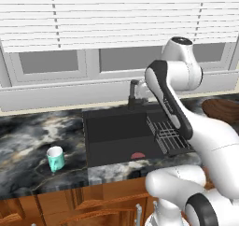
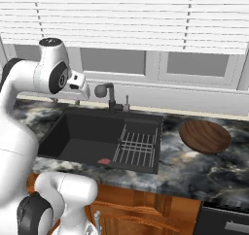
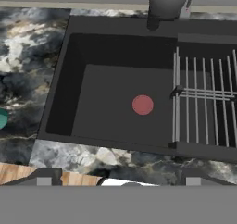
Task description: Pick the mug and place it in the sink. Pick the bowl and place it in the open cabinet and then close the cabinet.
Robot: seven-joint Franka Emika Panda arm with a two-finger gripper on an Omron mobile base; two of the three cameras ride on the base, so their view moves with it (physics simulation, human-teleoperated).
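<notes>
A white robot arm hangs above the sink (image 1: 119,134) in a kitchen with a marble counter (image 1: 28,141), its hand camera looking straight down into the black basin and its red drain (image 3: 142,104). The mug (image 1: 55,158), teal with a white rim, stands upright on the counter to the left of the sink, near the front edge and apart from the basin; from the hand view just a sliver of it (image 3: 2,118) shows at the left edge. The wooden bowl (image 2: 204,136) sits on the counter well to the right of the sink, past the wire rack (image 2: 137,147). The faucet (image 2: 108,95) rises at the back of the basin.

Nothing has been lifted: by the look of it the first step, fetching the mug, is only beginning. The gripper's (image 3: 115,183) dark tips (image 3: 41,177) stand wide apart with nothing between them. The next move would seem to call for a swing to the left and down over the mug, fingers straddling it, before any carry back to the basin. The bowl and cabinet work waits behind that.
</notes>
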